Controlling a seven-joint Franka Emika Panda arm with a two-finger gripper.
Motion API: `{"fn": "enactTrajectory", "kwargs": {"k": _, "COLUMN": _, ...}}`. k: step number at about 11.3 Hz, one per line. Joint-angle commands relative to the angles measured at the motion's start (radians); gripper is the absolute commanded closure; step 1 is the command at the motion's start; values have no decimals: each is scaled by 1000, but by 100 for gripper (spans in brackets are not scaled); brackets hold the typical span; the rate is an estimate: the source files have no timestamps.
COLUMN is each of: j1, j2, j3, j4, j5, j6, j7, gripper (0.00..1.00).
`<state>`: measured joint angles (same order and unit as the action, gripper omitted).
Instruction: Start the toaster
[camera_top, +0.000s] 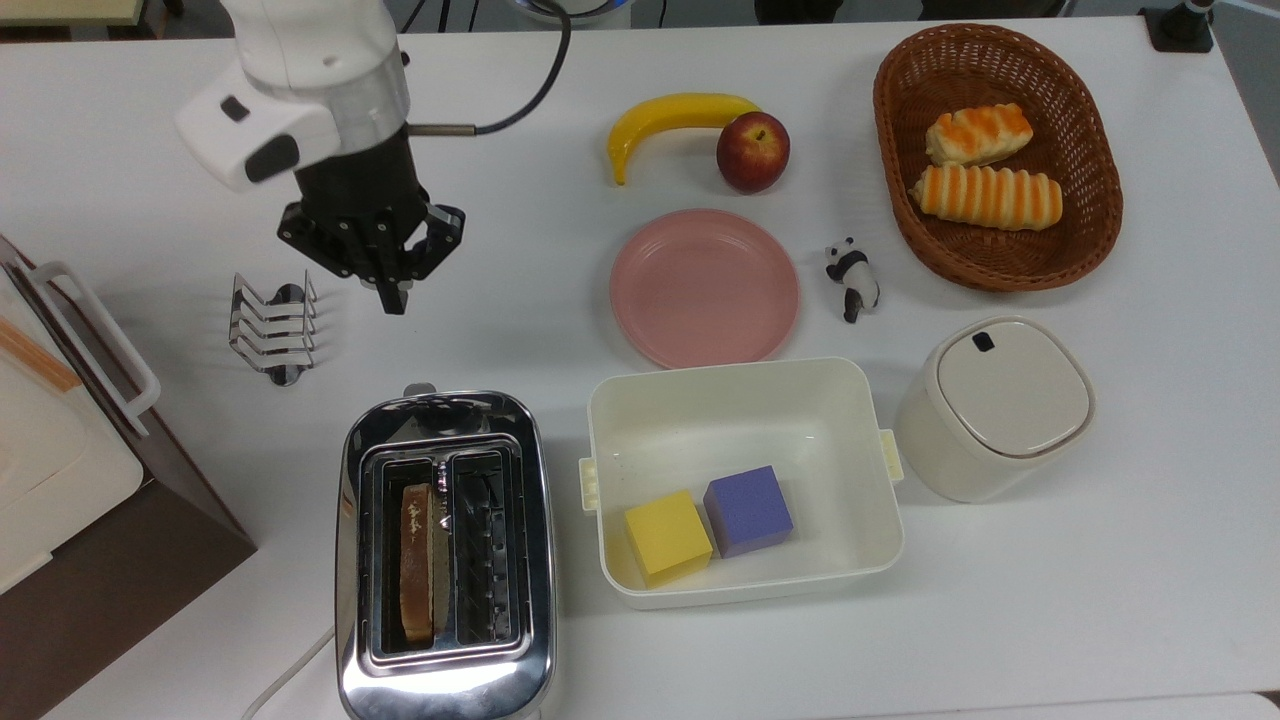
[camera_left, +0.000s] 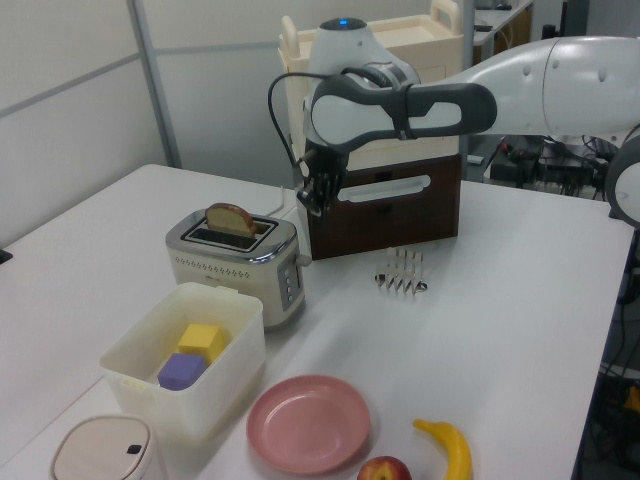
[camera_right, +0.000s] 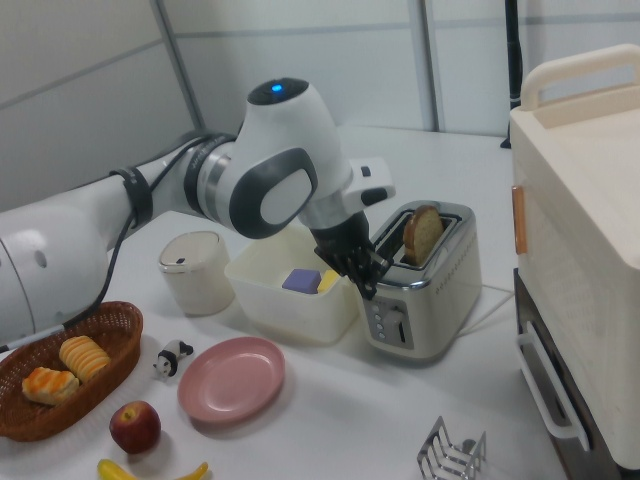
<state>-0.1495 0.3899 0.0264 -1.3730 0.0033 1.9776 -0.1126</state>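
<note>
Above the white table (camera_top: 1100, 560), the black two-finger gripper (camera_top: 393, 300) hangs with its fingers clenched together on nothing, just right of the small wire toast rack (camera_top: 272, 328) in the top view. Nearer the top view's bottom edge stands the shiny chrome two-slot toaster (camera_top: 445, 555), a bread slice (camera_top: 416, 562) upright in its left slot, its lever (camera_right: 396, 322) on the end facing the gripper.

Bright even light, soft shadows, glare on toaster (camera_top: 445, 690).

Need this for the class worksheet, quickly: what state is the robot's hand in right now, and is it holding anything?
Hand: closed, holding nothing, hovering above the table beyond the toaster.
</note>
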Motion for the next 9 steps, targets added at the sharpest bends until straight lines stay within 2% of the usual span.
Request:
{"fn": "enactTrajectory", "kwargs": {"k": 1, "j1": 7, "j2": 36, "j3": -6, "j4": -28, "j5": -8, "j6": 36, "j7": -27, "gripper": 100}}
{"fn": "enactTrajectory", "kwargs": {"k": 7, "j1": 10, "j2": 90, "j3": -6, "j4": -26, "j5": -5, "j6": 86, "j7": -24, "gripper": 100}}
{"fn": "enactTrajectory", "kwargs": {"k": 9, "j1": 10, "j2": 93, "j3": -5, "j4": -31, "j5": 3, "j6": 157, "j7": -18, "gripper": 100}}
